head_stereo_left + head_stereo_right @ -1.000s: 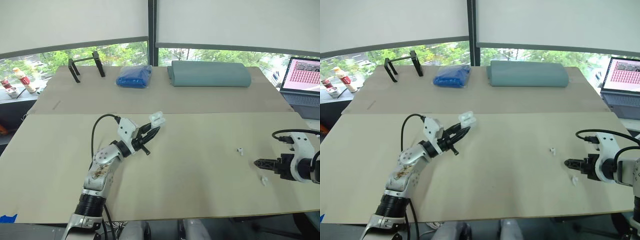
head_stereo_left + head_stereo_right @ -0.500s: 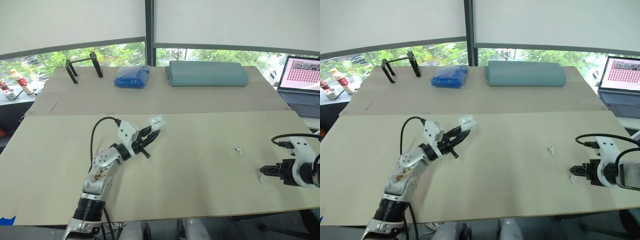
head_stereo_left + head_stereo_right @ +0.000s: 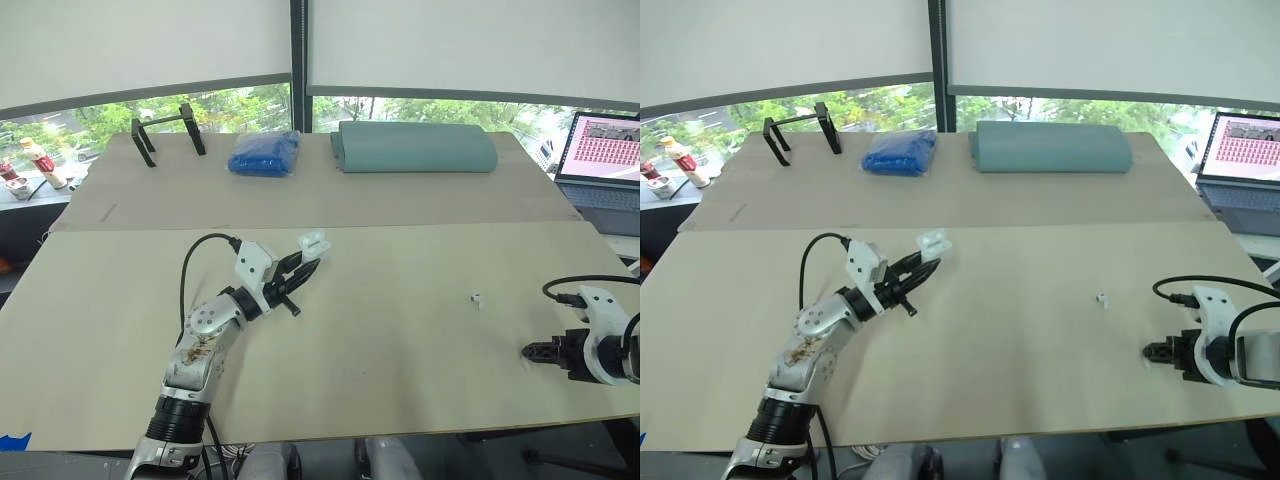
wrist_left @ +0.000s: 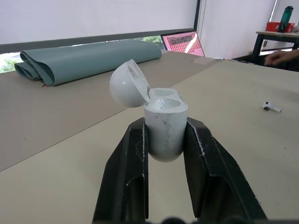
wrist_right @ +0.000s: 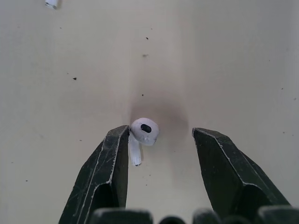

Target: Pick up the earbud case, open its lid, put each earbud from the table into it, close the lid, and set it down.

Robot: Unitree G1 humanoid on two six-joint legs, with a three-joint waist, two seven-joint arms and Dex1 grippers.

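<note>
My left gripper point(image 4: 164, 136) is shut on the white earbud case point(image 4: 164, 125), holding it upright above the table left of the middle point(image 3: 312, 243). The case's lid point(image 4: 129, 84) is hinged back open. My right gripper point(image 5: 160, 131) is open and low over the table near the right front edge point(image 3: 530, 350). One white earbud point(image 5: 143, 133) lies on the table between its fingers, touching one of them. The other earbud point(image 3: 476, 298) lies on the table farther in, apart from both grippers.
A rolled teal mat point(image 3: 415, 146), a blue bag point(image 3: 266, 153) and a black stand point(image 3: 170, 130) sit along the back of the table. A laptop point(image 3: 600, 150) stands at the far right. A person's hand point(image 4: 282, 56) shows past the edge of the table.
My right gripper has drawn back toward the right front edge and come down around the nearer earbud. The left gripper keeps holding the open case in place.
</note>
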